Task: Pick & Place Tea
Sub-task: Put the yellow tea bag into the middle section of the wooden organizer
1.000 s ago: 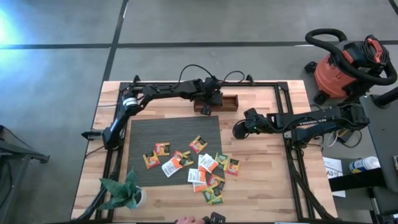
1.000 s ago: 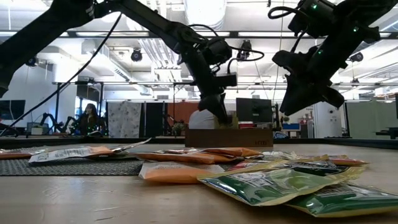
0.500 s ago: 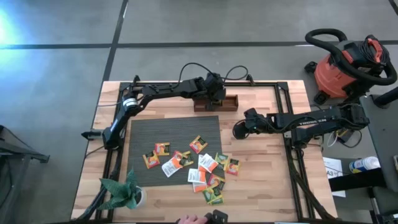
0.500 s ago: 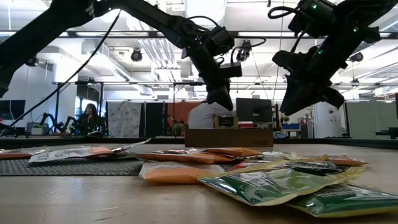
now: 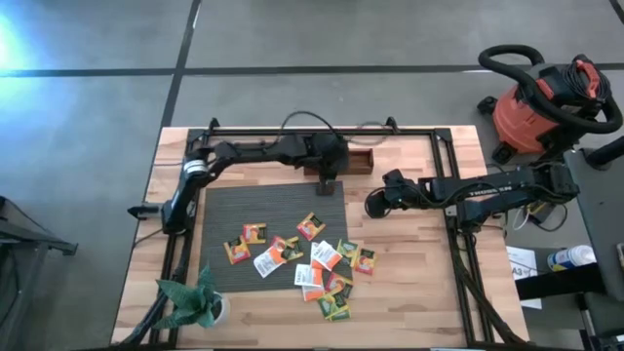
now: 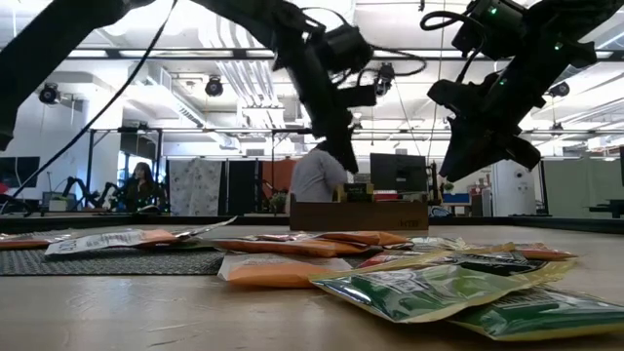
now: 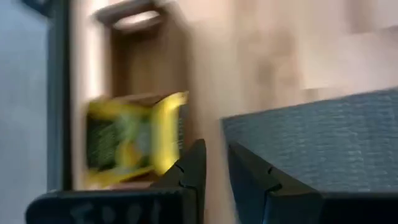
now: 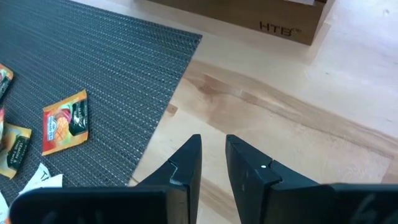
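Several small square tea packets (image 5: 304, 255), green, orange-red, yellow and white, lie scattered on the grey mat (image 5: 255, 207) and on the wood beside its right near corner. One yellow-green packet (image 7: 127, 142) lies inside the wooden box (image 5: 353, 159). My left gripper (image 5: 327, 182) hovers slightly open and empty over the mat's far edge, just on the near side of the box (image 7: 146, 68). My right gripper (image 5: 374, 204) waits slightly open above bare wood to the right of the mat (image 8: 93, 56), holding nothing.
A potted plant (image 5: 191, 301) stands at the table's near left corner. A black metal frame (image 5: 322, 130) runs round the table's edges. A shop vacuum (image 5: 542, 97) sits off the table's far right. A person (image 6: 317, 175) shows beyond the box (image 6: 359, 215).
My left gripper was down at the wooden box a second ago. It has risen, then swung toward the table's near edge, and now hangs over the mat's far edge. My right arm has kept still.
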